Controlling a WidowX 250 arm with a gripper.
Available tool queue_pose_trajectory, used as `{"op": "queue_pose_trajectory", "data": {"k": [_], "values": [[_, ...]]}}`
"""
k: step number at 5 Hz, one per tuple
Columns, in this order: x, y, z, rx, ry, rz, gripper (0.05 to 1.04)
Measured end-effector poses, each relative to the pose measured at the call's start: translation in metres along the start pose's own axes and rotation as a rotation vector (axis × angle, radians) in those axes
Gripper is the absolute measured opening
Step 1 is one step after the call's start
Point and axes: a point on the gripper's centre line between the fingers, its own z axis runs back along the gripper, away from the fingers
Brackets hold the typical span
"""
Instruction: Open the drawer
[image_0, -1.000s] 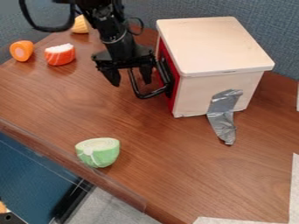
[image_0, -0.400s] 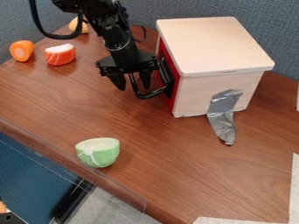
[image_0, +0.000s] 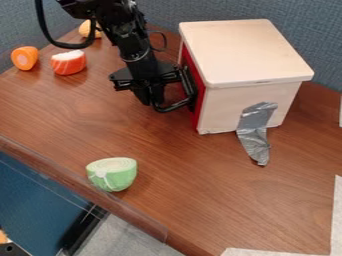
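Observation:
The gripper (image_0: 151, 100) hangs over the table at the upper middle, left of the box, its fingers shut on the outer bar of the black drawer handle (image_0: 175, 106). That handle stands out from the red drawer front (image_0: 197, 110), on the left side of the pale wooden box (image_0: 250, 55). The red front sits flush against the box, so the drawer is closed. Part of the handle lies hidden behind the gripper.
Grey tape (image_0: 255, 132) runs from the box's near side onto the table (image_0: 200, 185). A green toy piece (image_0: 112, 174) sits near the front edge. An orange piece (image_0: 25, 58), a red-and-white piece (image_0: 69, 62) and a yellowish one (image_0: 89, 29) lie at the upper left.
The gripper moved slightly right and down toward the handle, then its fingers came together around the handle's bar. The box and drawer front have not moved.

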Motion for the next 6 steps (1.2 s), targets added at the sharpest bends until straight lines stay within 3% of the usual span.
{"op": "queue_pose_trajectory", "data": {"k": [2, 6], "values": [[-0.002, 0.041, 0.014, 0.033, -0.01, 0.042, 0.191], [-0.007, 0.102, 0.036, 0.052, -0.003, 0.122, 0.145]]}}
